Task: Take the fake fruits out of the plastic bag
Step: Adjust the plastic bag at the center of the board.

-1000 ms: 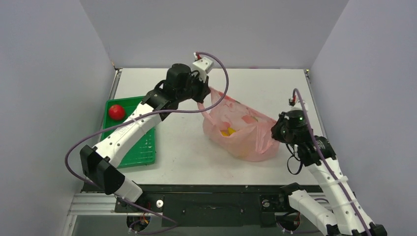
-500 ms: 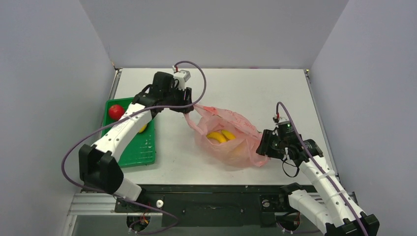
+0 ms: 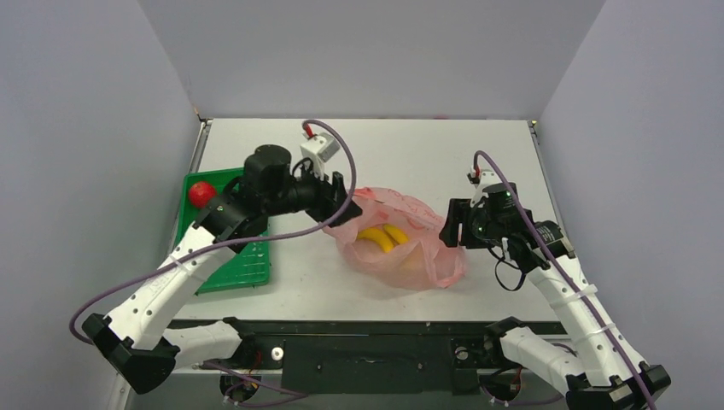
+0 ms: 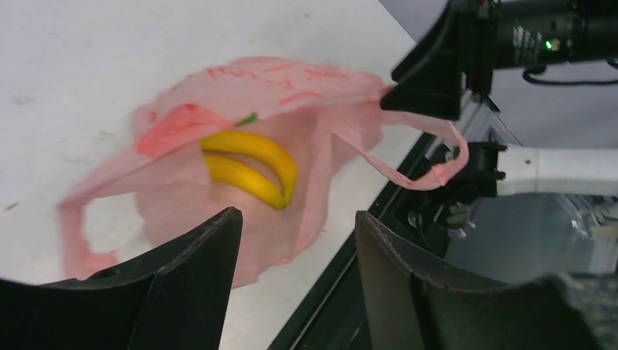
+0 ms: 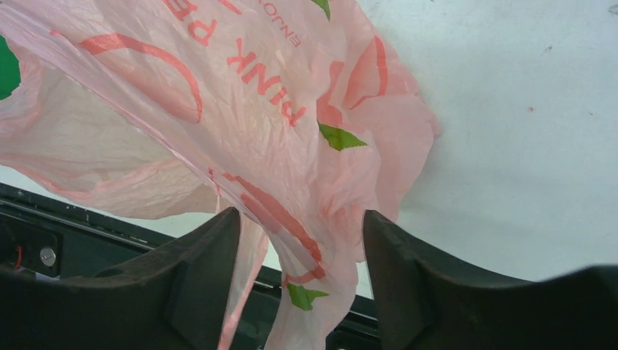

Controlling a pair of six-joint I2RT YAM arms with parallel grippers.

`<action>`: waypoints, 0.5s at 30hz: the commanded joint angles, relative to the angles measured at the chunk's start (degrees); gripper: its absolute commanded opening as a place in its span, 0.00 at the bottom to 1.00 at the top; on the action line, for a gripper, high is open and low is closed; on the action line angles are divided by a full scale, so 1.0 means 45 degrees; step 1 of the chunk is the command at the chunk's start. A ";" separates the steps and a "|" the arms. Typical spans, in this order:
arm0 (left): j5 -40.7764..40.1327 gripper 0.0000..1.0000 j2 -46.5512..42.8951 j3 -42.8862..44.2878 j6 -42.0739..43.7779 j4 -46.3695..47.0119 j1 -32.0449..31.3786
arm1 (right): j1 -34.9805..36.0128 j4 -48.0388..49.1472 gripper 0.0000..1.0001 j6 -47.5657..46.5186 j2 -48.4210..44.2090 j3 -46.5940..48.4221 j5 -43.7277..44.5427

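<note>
Along the bottom of the top view the two arm bases sit at the near edge of the white bench (image 3: 478, 154). Just beyond that edge, in the lower middle of the frame, the pink plastic bag (image 3: 431, 260) lies crumpled on the bench with its mouth open upward. Two yellow bananas (image 3: 384, 237) lie inside it, side by side and touching, curved the same way. They are plain to see in the left wrist view through the open mouth.

The left fingers (image 3: 346, 197) hover at the bag's left rim. They stand well apart with nothing between them, and the bag and bananas show through the gap. The right fingers (image 3: 450, 226) are at the bag's right side and also stand apart. In the right wrist view loose printed film hangs in the gap between them, not pinched. From the left wrist view one loop handle (image 4: 437, 157) droops just below the right fingers. Whether it rests on a fingertip I cannot tell.

At the left of the top view a green tray (image 3: 243, 265) lies on the bench, partly under the left arm. A red round fruit (image 3: 201, 194) sits at its far corner.
</note>
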 commanded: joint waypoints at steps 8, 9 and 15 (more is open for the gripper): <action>-0.5627 0.46 0.2779 -0.1130 -0.1427 0.4296 -0.5575 | 0.0870 0.1270 0.68 -0.0285 0.0788 -0.0032 0.1308; -0.6190 0.45 0.3021 -0.1133 -0.1342 0.4465 -0.5664 | 0.0973 0.1418 0.68 -0.0311 0.0818 -0.0163 0.1404; -0.8172 0.45 0.4919 -0.1487 -0.0812 0.5922 -0.5902 | 0.1096 0.2857 0.63 -0.0372 0.1279 -0.0525 0.2159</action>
